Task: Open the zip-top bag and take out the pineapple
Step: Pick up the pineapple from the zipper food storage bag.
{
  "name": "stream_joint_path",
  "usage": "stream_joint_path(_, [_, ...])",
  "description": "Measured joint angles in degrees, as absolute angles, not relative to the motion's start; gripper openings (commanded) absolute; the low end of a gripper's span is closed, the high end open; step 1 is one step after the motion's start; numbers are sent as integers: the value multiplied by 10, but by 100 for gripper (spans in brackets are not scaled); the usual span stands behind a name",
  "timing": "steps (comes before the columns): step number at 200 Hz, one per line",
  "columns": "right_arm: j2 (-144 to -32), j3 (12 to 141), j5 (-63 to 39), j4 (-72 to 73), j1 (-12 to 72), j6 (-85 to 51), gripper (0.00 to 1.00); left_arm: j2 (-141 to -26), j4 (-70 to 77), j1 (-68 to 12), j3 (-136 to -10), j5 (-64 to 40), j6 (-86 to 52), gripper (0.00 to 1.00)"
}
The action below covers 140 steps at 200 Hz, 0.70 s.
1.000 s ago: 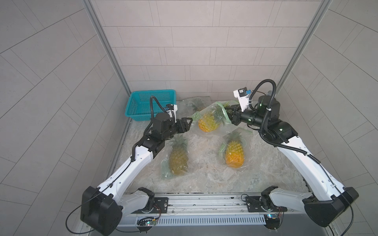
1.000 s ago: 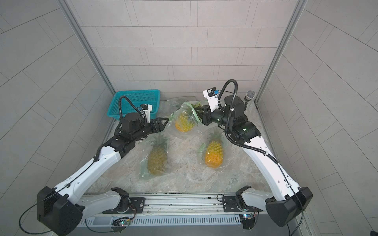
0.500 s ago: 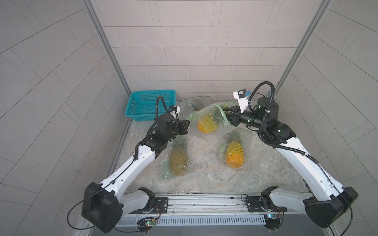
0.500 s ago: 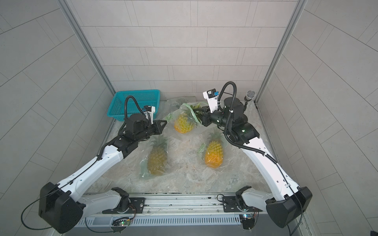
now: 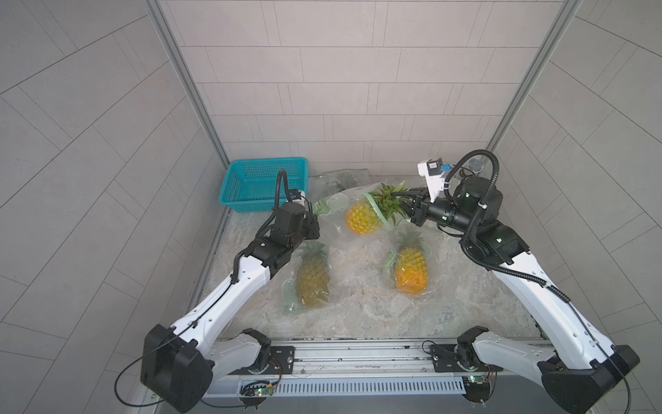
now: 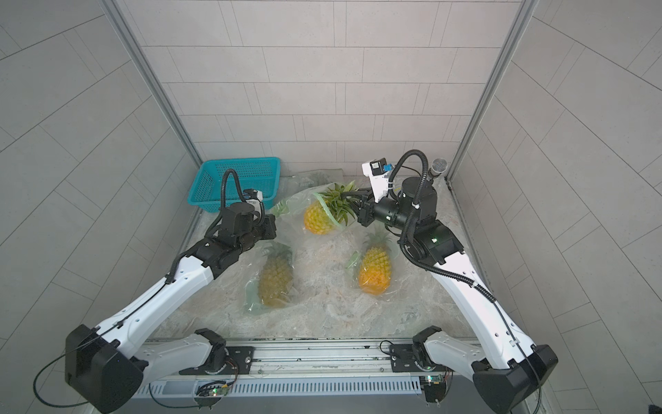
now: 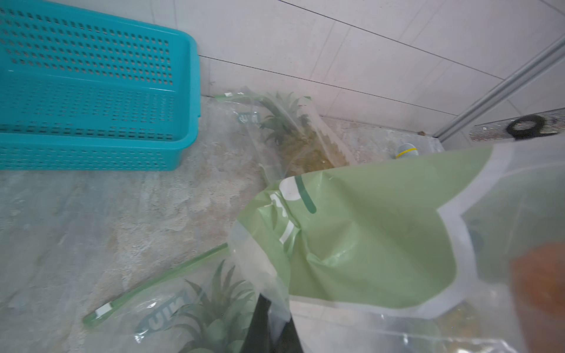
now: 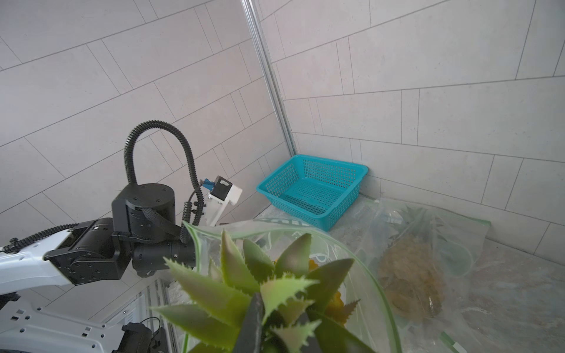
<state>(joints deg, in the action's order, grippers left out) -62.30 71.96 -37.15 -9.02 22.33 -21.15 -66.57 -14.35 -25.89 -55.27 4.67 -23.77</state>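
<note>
Two grips share the pulling-out step: right of the perforated teal basket [image 5: 263, 186] at far left, the left gripper [image 5: 315, 225] has its fingers pressed together on the crinkly clear film of the zip-top bag [image 5: 335, 231], whose green-rimmed mouth gapes rightward. The knobbly orange pineapple [image 5: 361, 217] sits at far centre, body inside the bag, its stiff spiky crown [image 5: 388, 200] poking out and pinched by the right gripper [image 5: 408, 206]. Next, I judge, the right arm must draw the fruit rightward through the mouth while the left anchors the slippery film.
</note>
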Motion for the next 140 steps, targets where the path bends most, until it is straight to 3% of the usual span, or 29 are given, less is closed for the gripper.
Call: stream_joint_path(140, [-581,698,-369,-67,222,-218,0,-645,-173,-232,-562,113,-225,0])
